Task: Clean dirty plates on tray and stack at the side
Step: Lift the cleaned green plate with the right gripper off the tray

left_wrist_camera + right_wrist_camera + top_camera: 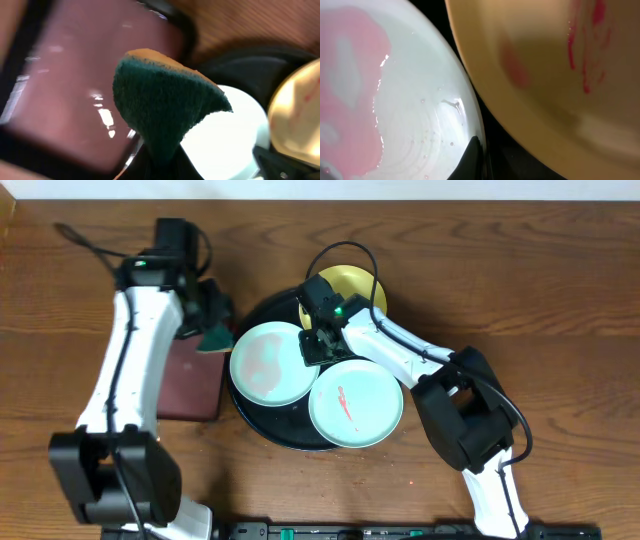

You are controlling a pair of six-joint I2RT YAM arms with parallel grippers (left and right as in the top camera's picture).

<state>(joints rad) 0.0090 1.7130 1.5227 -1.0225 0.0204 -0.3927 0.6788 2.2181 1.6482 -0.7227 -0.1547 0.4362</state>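
Note:
The round black tray point(262, 425) holds two pale turquoise plates: the left one point(262, 365) has a pink smear, the right one point(360, 408) a red streak. A pale yellow plate point(358, 284) with red smears lies at the tray's far edge. My right gripper point(318, 345) pinches the left turquoise plate's right rim; in the right wrist view a finger point(472, 157) sits on that rim point(420, 115) beside the yellow plate point(545, 75). My left gripper point(212, 330) is shut on a green sponge point(160, 100), just left of the tray.
A rectangular maroon tray point(188, 388) with a black rim lies left of the black tray, under my left gripper; it also shows in the left wrist view point(70, 75). The wooden table point(560, 300) surrounds everything.

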